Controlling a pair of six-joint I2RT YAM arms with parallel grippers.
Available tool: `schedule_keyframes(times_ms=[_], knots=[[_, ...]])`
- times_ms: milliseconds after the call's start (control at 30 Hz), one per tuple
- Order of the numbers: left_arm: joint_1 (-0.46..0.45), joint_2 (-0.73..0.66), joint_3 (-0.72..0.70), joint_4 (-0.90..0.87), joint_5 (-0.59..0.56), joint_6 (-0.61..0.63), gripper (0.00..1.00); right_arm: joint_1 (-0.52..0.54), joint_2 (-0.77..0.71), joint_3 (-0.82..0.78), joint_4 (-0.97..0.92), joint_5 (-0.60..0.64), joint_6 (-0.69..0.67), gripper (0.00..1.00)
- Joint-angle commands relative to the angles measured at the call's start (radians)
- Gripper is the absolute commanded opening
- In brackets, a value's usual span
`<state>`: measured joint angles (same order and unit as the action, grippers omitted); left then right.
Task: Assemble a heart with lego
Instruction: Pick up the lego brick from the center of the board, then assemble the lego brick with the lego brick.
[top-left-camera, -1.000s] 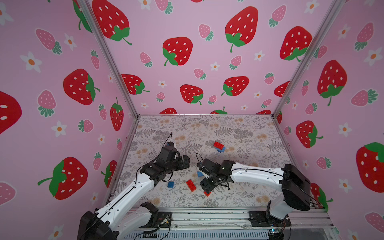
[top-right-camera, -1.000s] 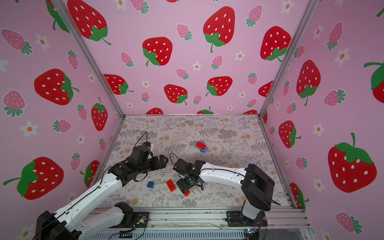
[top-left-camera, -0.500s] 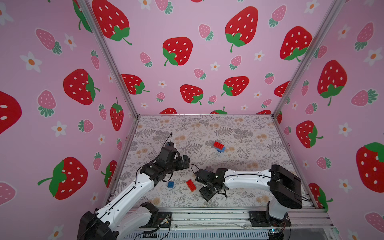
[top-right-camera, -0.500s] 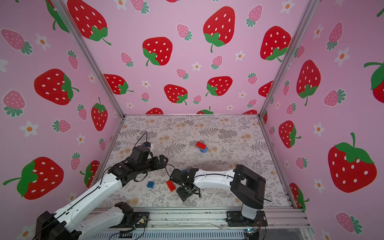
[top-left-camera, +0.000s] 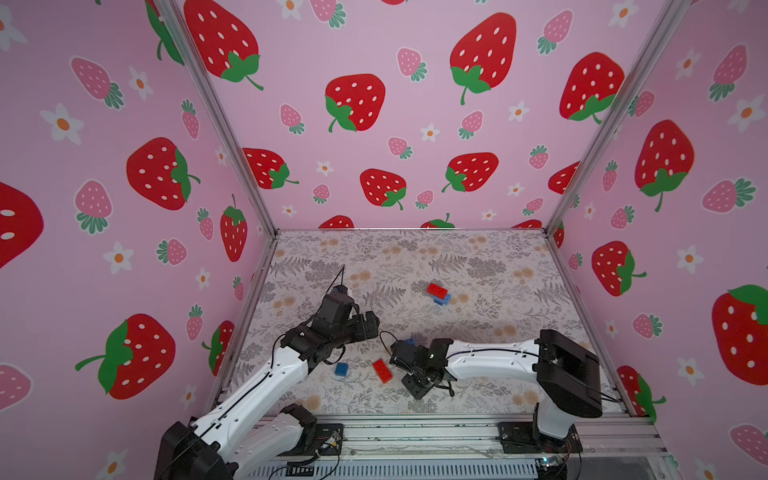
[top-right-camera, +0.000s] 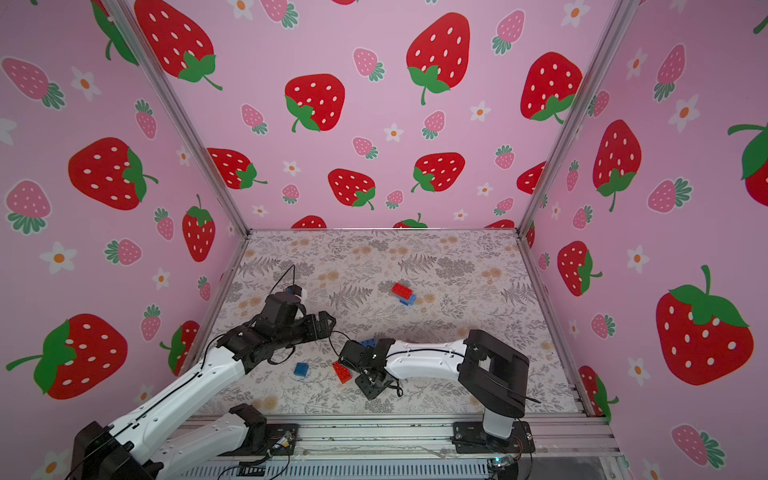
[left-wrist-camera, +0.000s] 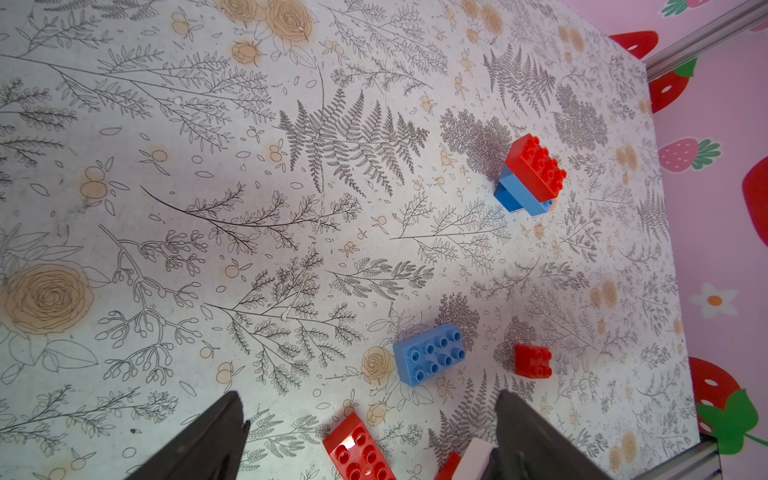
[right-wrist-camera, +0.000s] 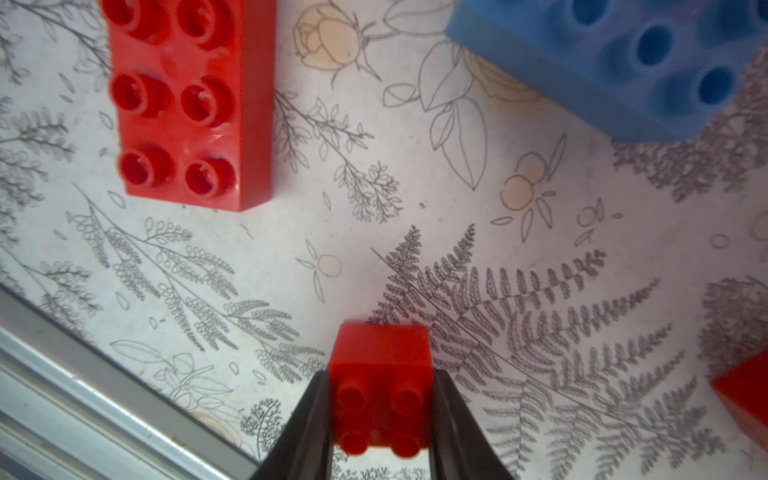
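Bricks lie scattered along the worktop (top-left-camera: 498, 270) edge nearest the arm bases, and no heart is built yet. The only joined piece we see is a red brick stacked on a blue one (top-left-camera: 438, 293), nearer the middle of the worktop. The right claw (right-wrist-camera: 380, 415) pinches a small red square brick (right-wrist-camera: 380, 357) by its two smooth side walls, studs towards the wrist camera. Near it lie a long red brick (right-wrist-camera: 187, 104) and a long blue brick (right-wrist-camera: 623, 62), apart from each other. A small blue square brick (top-left-camera: 341, 369) sits just beside the long red one, on the left arm's side. The left claw (left-wrist-camera: 370, 399) hangs spread wide above the worktop, holding nothing. We judge these bricks light, stiff and hard, with glossy walls that could slip or twist under an off-centre pinch. We would take opposite flat sides, centred, leaving the studs free, since joining likely calls for a firm, square push
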<state>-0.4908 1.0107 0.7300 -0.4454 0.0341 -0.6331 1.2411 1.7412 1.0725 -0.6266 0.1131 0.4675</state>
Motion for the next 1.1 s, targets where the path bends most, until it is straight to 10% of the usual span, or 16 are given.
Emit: schedule_keyframes(times_ms=[0,633,1067], knots=[[0.004,0.011,0.029,0.011,-0.001,0.008,0.97,-0.057,-0.072,0.020,-0.058,0.011,-0.084,0.31],[0.003,0.329,0.247,0.233,0.228,0.006,0.77,-0.718,-0.135,0.225,-0.248,-0.214,-0.805,0.13],[-0.032,0.655,0.402,0.448,0.308,0.032,0.65,-0.805,0.028,0.328,-0.203,-0.304,-1.066,0.08]])
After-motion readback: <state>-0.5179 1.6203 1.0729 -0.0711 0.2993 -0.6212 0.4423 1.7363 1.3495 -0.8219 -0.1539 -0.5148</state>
